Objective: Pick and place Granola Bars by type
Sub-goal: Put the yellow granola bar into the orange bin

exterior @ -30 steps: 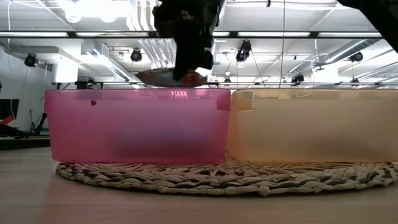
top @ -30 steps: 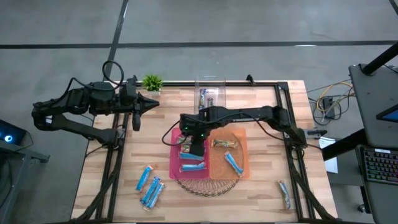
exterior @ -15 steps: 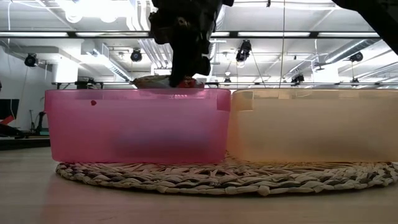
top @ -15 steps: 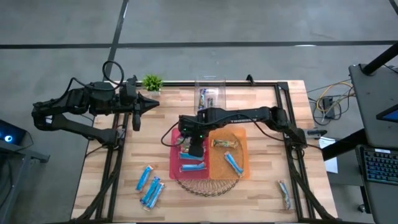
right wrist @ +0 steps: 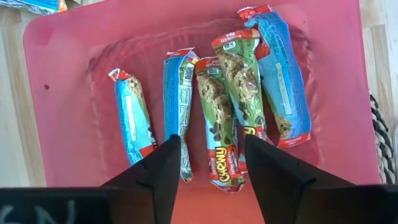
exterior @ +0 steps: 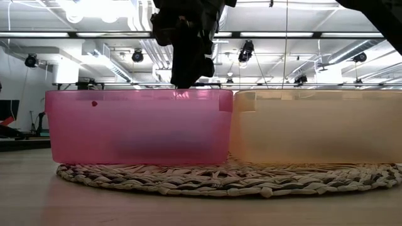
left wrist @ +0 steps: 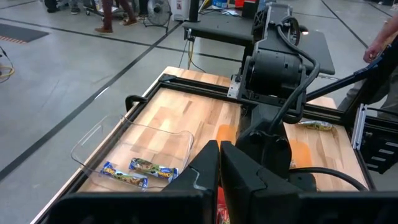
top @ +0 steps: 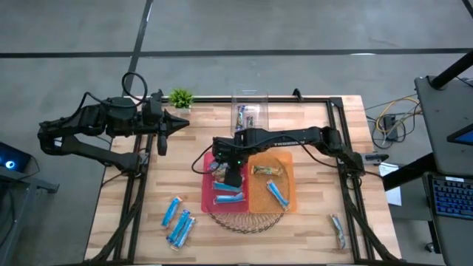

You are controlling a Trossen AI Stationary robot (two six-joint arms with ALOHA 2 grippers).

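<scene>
Now the right gripper [top: 230, 176] hangs over the translucent pink plastic bin [top: 209, 193], its dark fingers [right wrist: 158, 174] spread apart with nothing between them. A moment ago a wrapped bar showed at the fingertips just above the bin's rim in the low view; it is gone from there, so the bar has evidently been let go into the bin. That suggests one more bar is sorted and this arm is free to fetch another.

From the right wrist, five shiny wrapped granola bars [right wrist: 214, 118] lie side by side on the pink floor, some blue and some showing green with chocolate chips. Which one just landed cannot be told.

Beside the pink bin sits a translucent orange plastic bin [top: 284, 199] holding two bars; both bins rest on a round woven mat [top: 244, 219] near the front edge of the wooden worktop [top: 185, 159]. Loose blue bars [top: 177, 218] lie toward the front left corner, one more bar [top: 338, 230] near the front right corner, and others in a clear plastic tray [top: 249, 100] at the back edge.

The left gripper [top: 181, 123] waits clenched shut at the back left corner, beside a small green plant [top: 180, 97].

In the low view the frosted bin walls hide the contents, and the arm covers part of the pink bin from above.
</scene>
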